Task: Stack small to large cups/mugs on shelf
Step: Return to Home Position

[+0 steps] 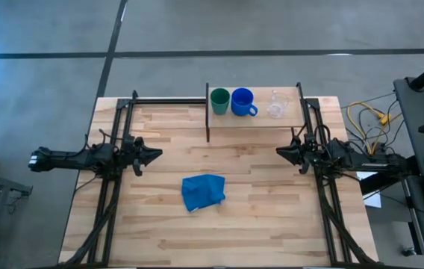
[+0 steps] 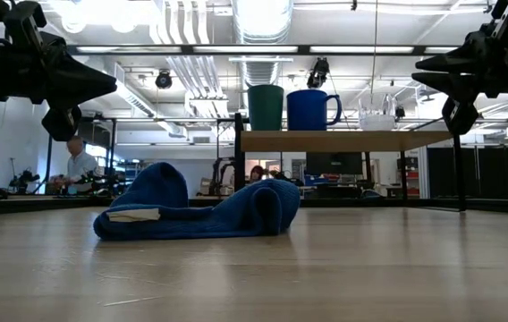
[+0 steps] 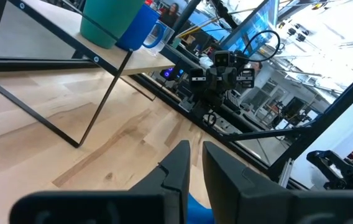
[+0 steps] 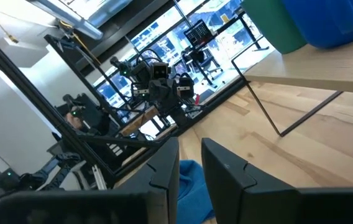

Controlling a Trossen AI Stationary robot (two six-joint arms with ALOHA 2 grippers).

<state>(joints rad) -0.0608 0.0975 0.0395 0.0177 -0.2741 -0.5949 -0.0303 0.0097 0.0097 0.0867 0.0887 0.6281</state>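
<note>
The shelf (image 1: 257, 119), a light wood board on thin black uprights, stands at the table's far edge. Three vessels stand on it side by side on their bases: the dark green cup (image 1: 219, 101) on the left, the blue mug (image 1: 242, 102) beside it with its handle toward the right, and the clear glass (image 1: 276, 104) farther right. The low view shows the same row: green cup (image 2: 266, 107), blue mug (image 2: 312, 109), glass (image 2: 376, 114). My left gripper (image 1: 157, 153) hovers shut above the table's left middle. My right gripper (image 1: 279, 152) hovers slightly open at the right middle, facing it.
A crumpled blue cloth (image 1: 203, 191) lies on the table between the two grippers, nearer the near edge. Black arm frames run along both sides of the table. Cables lie off the right edge (image 1: 365, 119). People show in the room beyond (image 2: 80, 165).
</note>
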